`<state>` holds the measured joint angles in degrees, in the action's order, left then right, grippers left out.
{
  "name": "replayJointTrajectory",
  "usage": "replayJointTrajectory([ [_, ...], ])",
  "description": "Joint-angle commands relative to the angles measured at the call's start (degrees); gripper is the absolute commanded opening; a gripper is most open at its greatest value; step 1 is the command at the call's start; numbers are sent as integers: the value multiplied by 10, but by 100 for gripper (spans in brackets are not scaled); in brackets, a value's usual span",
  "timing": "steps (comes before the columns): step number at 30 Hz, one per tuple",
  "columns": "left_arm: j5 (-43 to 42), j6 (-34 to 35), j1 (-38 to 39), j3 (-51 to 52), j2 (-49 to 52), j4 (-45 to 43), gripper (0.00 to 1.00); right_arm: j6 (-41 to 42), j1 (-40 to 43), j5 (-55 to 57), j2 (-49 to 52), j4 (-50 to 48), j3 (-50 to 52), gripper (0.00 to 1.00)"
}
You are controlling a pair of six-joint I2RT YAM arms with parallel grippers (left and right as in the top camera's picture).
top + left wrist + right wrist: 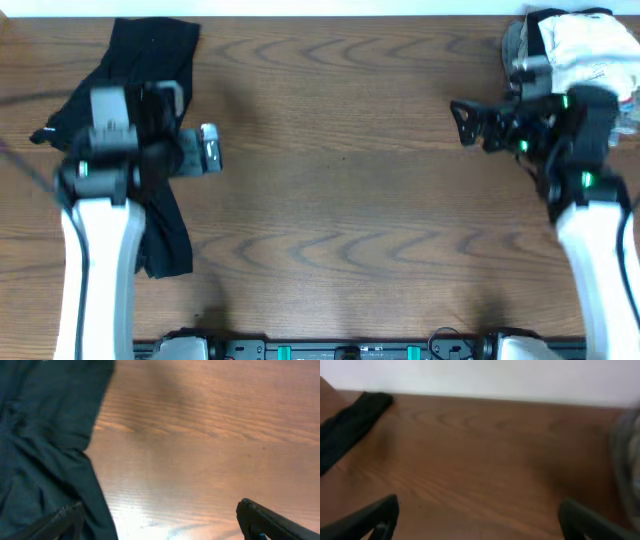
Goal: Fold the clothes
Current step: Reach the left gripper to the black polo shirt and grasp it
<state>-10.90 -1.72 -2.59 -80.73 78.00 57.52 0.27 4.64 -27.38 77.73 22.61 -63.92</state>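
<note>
**Black T-shirt bunched up at the left, both jaws wide open**

The plain black short-sleeved T-shirt of soft thin cloth [155, 50] lies bunched up at the left end of the brown wooden worktop [350, 200]. It runs in a long strip from the far edge toward the near side. The white left arm [100, 250] hangs over its middle, so that part is hidden from above. The sleeves and neck cannot be picked out among the folds.

The left jaws are spread wide and hold nothing. In the left wrist view only the tips of the two dark fingers [270, 522] show, cut off by the bottom edge. One tip is over the shirt's edge and the other is over bare wood. It is not clear if that first tip touches the cloth.

The white right arm [590, 250] is at the right end, well apart from the shirt. The right jaws are spread wide too, over bare wood, and hold nothing. The right wrist view is blurry, and there the shirt is just a dark strip far off at the left.

A heap of white, grey and black clothes [580, 50] sits in the far right corner, just beside the right arm. The picture's edge cuts part of it off. In the right wrist view it is only a grey smudge.
</note>
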Motion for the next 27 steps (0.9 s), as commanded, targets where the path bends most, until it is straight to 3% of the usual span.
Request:
replayJointTrajectory([
  [1,-37,-55,-2,-75,74,25,98,-15,-2,-18,75,60,-96,99],
  [5,-37,-56,-3,-103,137,5,98,-16,-11,-19,134,93,-150,99],
  [14,-34,-42,-57,-103,259,-140,98,14,-13,-29,156,85,-150,99],
  [17,-20,-42,-82,-103,295,-190,84,13,-13,-28,157,95,-150,96],
  [27,28,-97,-102,-103,398,-306,81,3,-16,-13,160,106,-126,92],
])
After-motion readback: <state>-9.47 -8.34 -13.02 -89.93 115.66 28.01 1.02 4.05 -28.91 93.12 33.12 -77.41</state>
